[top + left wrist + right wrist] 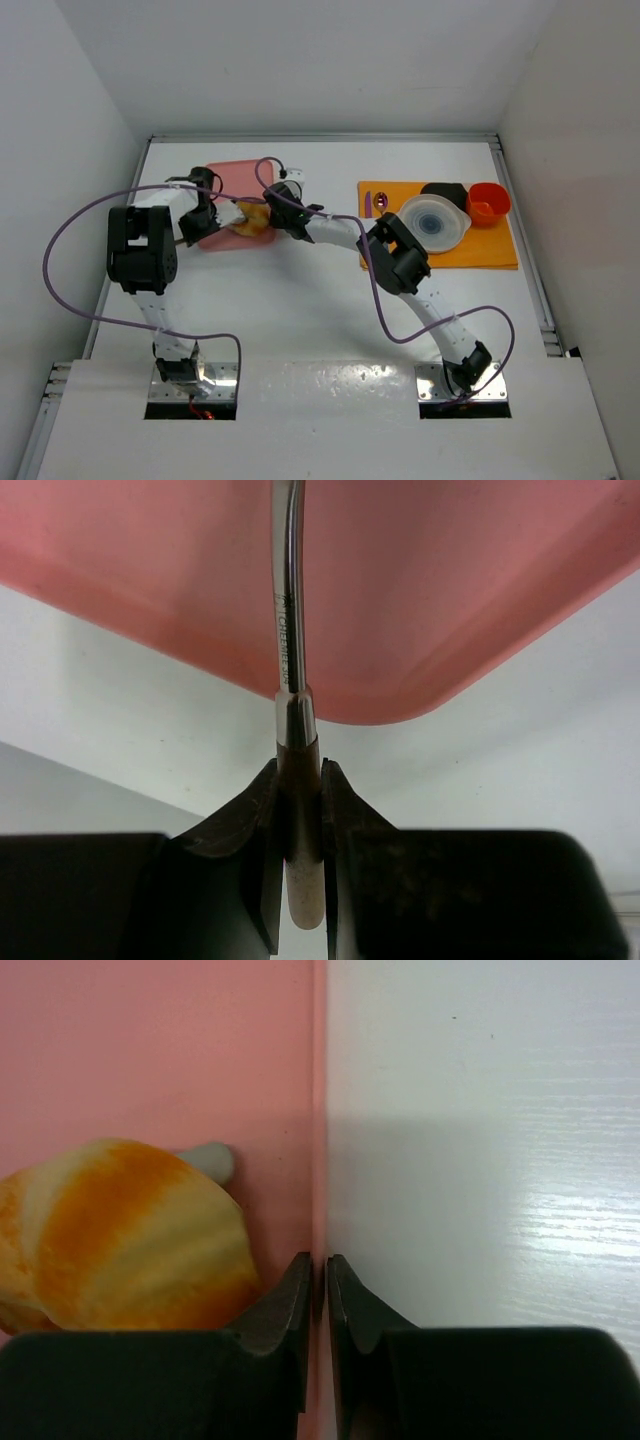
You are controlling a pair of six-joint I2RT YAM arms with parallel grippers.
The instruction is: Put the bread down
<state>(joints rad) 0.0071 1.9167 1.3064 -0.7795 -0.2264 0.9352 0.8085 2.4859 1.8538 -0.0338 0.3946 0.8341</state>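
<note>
The bread (250,221), a golden-brown bun with pale swirls, lies on the near right part of a pink tray (228,180). In the right wrist view the bread (130,1235) sits just left of my right gripper (318,1280), which is shut on the pink tray's (150,1050) rim. My right gripper (277,205) is at the tray's right edge. My left gripper (222,215) is at the tray's near left side, shut on a utensil (290,630) with a metal shaft and a wooden handle. The left gripper (300,810) points the utensil over the tray (450,580). A pale grey tip (210,1160) touches the bread's far side.
An orange mat (490,250) at the right carries a white lidded bowl (434,222), an orange cup (488,202), a black container (445,192) and a purple spoon (380,203). Purple cables loop over both arms. White walls close in the table.
</note>
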